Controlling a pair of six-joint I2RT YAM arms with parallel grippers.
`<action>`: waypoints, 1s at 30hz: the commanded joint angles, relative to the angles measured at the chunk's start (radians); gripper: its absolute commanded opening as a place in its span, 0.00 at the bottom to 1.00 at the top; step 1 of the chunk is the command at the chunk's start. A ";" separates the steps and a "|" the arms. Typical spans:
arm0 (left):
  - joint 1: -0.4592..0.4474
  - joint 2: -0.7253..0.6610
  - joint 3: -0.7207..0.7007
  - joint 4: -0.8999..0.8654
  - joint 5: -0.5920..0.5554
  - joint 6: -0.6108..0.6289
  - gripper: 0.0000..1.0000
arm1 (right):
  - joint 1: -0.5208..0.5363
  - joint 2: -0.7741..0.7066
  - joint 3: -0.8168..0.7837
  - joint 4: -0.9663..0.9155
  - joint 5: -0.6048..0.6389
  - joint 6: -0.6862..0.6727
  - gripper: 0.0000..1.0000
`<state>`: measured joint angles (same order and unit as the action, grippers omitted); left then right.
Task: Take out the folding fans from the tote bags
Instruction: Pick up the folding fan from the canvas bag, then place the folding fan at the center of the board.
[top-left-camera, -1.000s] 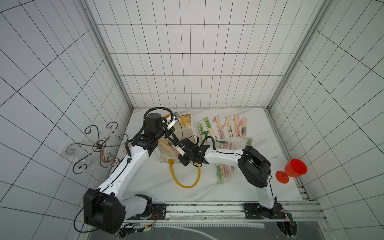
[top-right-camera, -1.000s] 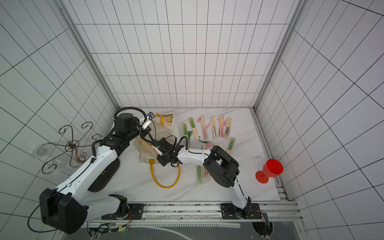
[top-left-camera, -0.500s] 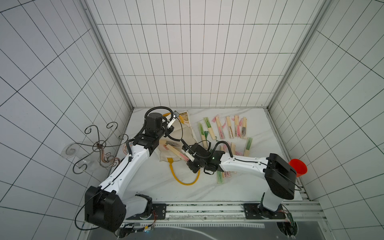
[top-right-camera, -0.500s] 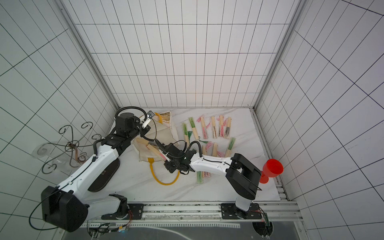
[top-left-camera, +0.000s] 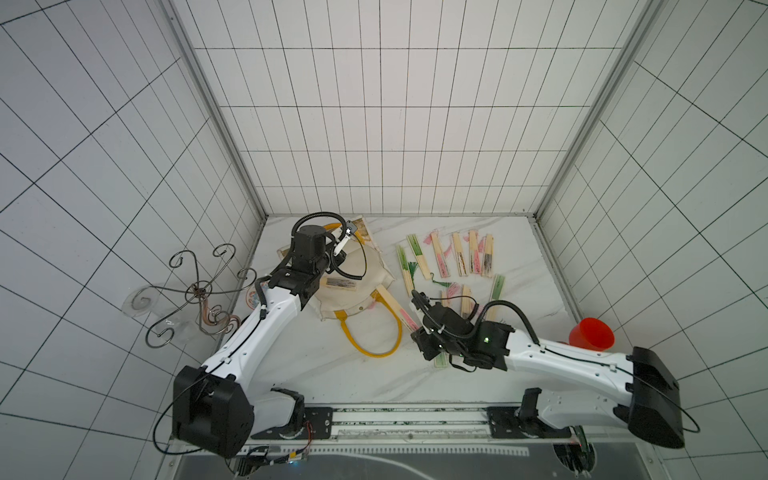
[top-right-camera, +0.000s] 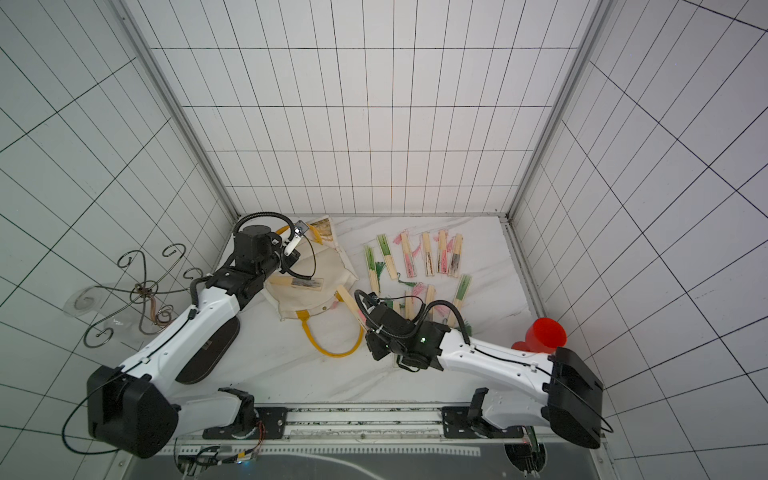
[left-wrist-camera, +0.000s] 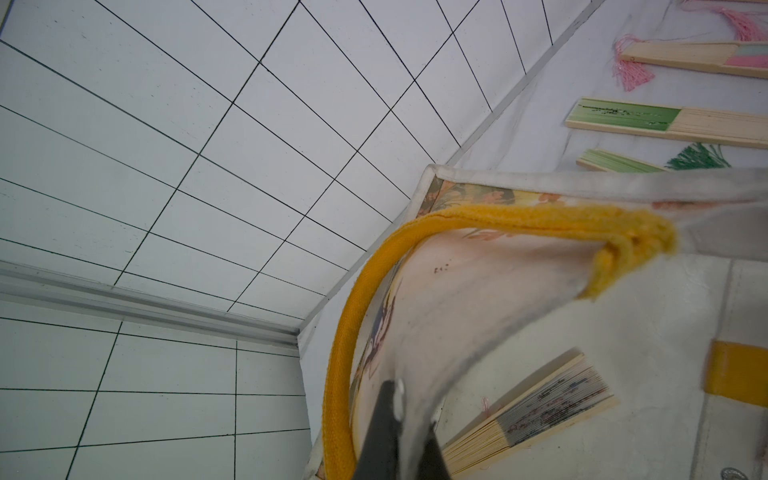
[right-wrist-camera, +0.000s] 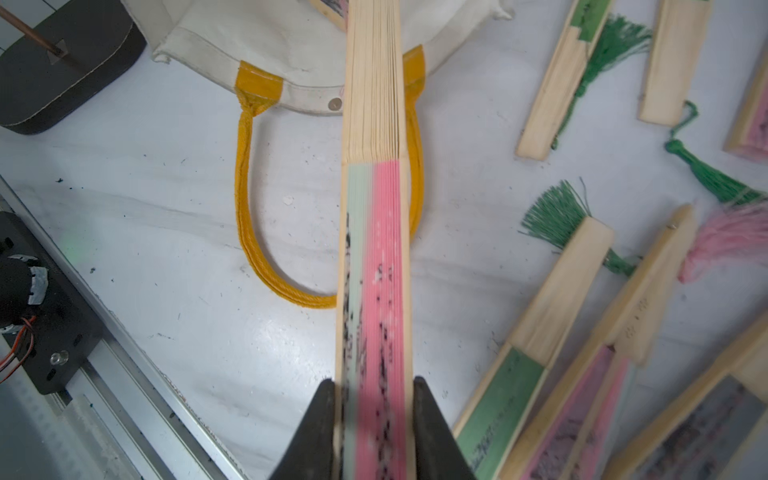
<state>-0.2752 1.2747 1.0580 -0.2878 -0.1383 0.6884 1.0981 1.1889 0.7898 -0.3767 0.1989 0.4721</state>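
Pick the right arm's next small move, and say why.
Probably draw the pink fan clear of the bag, toward the laid-out fans. The right fingers are shut on its pink end, but its bamboo end overlaps the tote bag at the rim. The left fingers pinch the tote's flap up, with another fan lying inside.

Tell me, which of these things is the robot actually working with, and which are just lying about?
Part of the job:
tote bag, pinched by the left end effector
pink fan in the right end effector
fan inside the bag
fans laid out beside it

Just lying about:
red cup
curly metal stand
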 joint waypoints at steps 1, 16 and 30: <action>-0.001 -0.020 0.018 0.038 -0.011 0.009 0.00 | -0.005 -0.054 -0.085 -0.105 0.058 0.118 0.00; 0.000 -0.045 0.028 -0.026 -0.067 0.084 0.00 | -0.063 0.133 -0.073 -0.051 -0.026 0.206 0.00; 0.000 -0.107 0.015 -0.078 0.024 0.129 0.00 | -0.154 0.475 0.146 0.012 -0.084 0.108 0.10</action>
<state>-0.2749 1.2003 1.0580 -0.3840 -0.1406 0.7834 0.9550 1.6196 0.8524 -0.3622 0.1326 0.6113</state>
